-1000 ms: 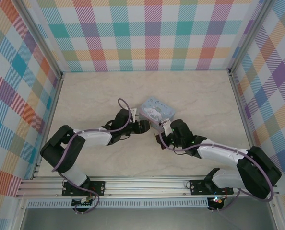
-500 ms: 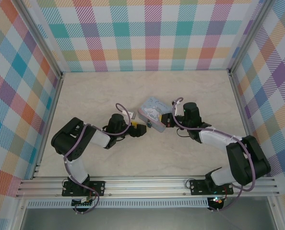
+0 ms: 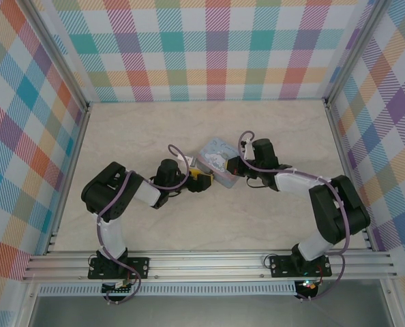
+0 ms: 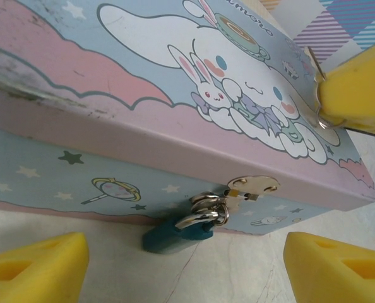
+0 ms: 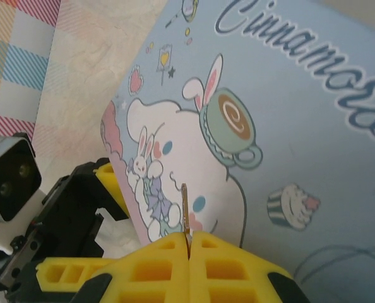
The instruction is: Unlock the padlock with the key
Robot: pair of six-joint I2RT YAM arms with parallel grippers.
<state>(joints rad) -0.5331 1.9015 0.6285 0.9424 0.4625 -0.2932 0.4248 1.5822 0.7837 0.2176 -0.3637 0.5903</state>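
Nearest the arm bases, the left gripper (image 3: 204,180) sits low on the table (image 4: 244,274) with its yellow fingers (image 4: 39,268) spread wide and nothing between them. It points at the tin's (image 4: 112,82) front wall from about 8 o'clock of the tin in the top view. Just beyond those fingers, dead centre between them in the left wrist view, hangs the padlock (image 4: 175,235). Its blue body rests on or just above the table, and its thin silver shackle (image 4: 203,213) is threaded through the tin's brass hasp (image 4: 254,184) at about 1 o'clock of the body. It looks light, hard and smooth, and likely to swing on the hasp when pushed. The sound hold is probably across the flat faces of the blue body, clear of the keyhole end, which cannot be made out here. Farther off, over the tin's lid at about 3 o'clock of the tin in the top view, the right gripper (image 5: 189,243) is pressed fully closed on the key (image 5: 185,211). The key's thin brass-coloured blade stands out edge-on from between the pads. It is stiff but tiny and slick, so I judge that it could twist or slip in the pinch if it meets the lock off-line. By count there is one padlock, one key, one tin and two grippers.
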